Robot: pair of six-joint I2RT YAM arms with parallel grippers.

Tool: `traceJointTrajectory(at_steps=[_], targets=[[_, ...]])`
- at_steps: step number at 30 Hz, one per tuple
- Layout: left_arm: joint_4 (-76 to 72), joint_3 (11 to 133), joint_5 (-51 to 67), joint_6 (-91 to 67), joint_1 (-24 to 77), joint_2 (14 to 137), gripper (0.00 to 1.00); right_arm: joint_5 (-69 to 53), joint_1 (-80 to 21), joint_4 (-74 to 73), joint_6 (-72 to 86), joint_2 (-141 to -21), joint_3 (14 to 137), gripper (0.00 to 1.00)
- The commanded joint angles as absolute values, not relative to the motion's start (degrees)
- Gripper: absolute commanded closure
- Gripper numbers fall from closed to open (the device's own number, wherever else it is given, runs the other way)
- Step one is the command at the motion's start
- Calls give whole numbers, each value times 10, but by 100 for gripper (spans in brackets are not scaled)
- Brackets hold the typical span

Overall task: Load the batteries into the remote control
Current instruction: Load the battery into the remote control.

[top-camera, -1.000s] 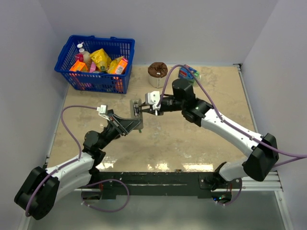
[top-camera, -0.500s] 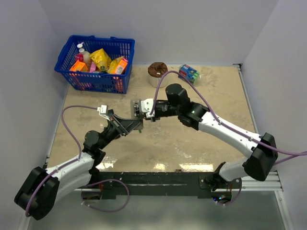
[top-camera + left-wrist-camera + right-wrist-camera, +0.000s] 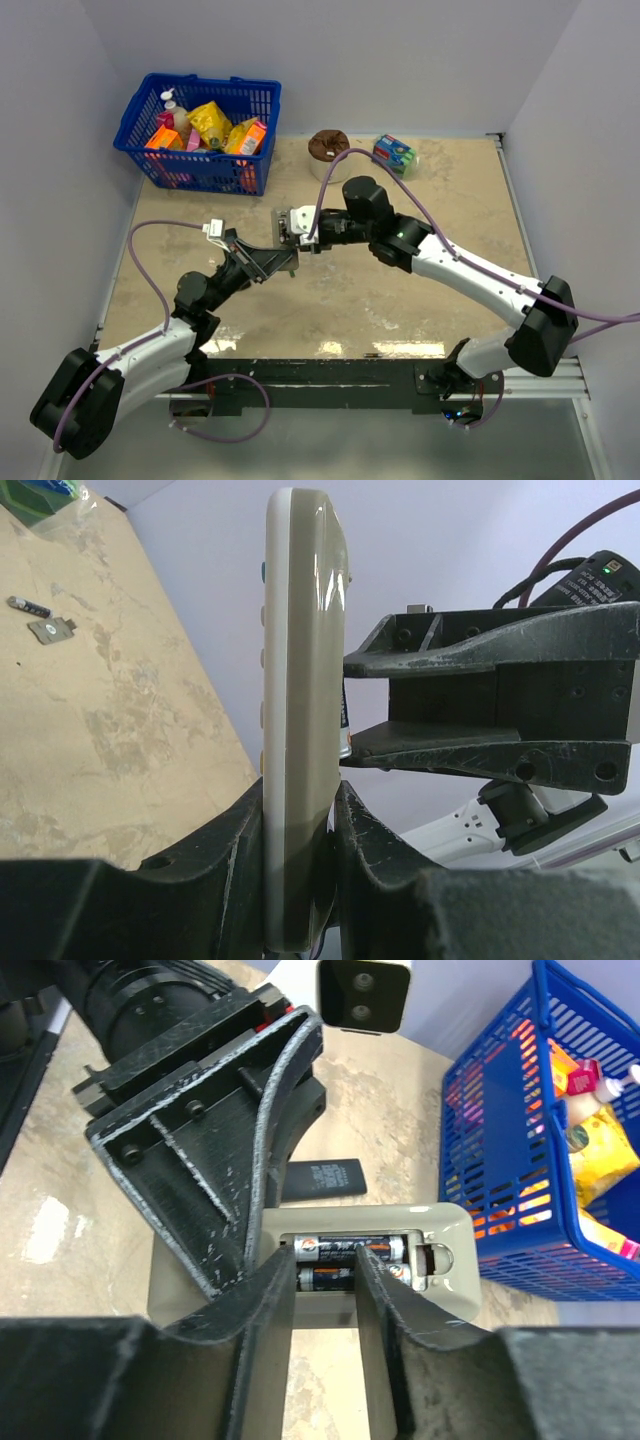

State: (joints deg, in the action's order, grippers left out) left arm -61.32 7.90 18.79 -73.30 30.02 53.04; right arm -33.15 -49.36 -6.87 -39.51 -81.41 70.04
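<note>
The left end effector pinches the remote control upright above the desk, left of its middle. The right end effector sits at the open compartment, fingers a little apart; whether they pinch anything I cannot tell. Two batteries lie seated; closing probably remains.

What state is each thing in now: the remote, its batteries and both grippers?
remote control, held on edge, back compartment open
batteries, two lying in the compartment
left gripper, shut on the remote control
right gripper, open, fingers at the compartment
</note>
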Motion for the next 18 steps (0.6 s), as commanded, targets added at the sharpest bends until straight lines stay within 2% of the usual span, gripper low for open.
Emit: traceJointTrajectory(at_steps=[1, 9, 18], targets=[[-686, 107, 214, -723, 305, 519, 100, -298, -504, -41, -381, -831, 693, 63], [-683, 108, 214, -721, 306, 517, 100, -276, -507, -34, -381, -832, 690, 64], [-680, 120, 230, -704, 306, 510, 100, -235, -507, -45, -393, -849, 693, 75]])
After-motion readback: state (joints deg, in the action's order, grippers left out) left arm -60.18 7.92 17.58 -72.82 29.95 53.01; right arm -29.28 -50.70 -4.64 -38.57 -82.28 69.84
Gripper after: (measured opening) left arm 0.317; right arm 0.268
